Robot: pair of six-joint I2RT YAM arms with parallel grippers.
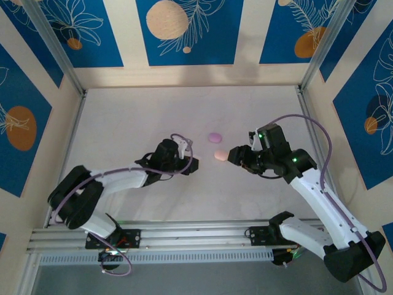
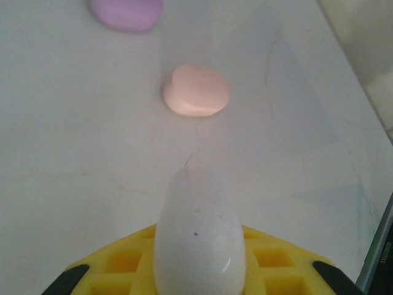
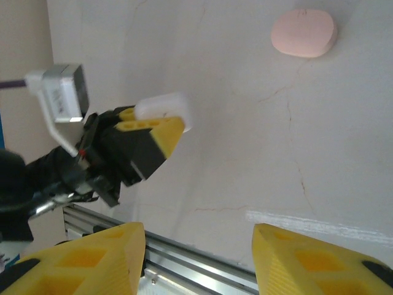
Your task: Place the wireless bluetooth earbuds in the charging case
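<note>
While a white case (image 2: pixel 199 243) is clamped in the left gripper (image 3: pixel 161 126), the right gripper (image 3: pixel 199 257) is held partly spread and empty, near a pink case (image 3: pixel 304 32).

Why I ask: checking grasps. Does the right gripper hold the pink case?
No, the right gripper is open; the pink case lies on the table.
</note>
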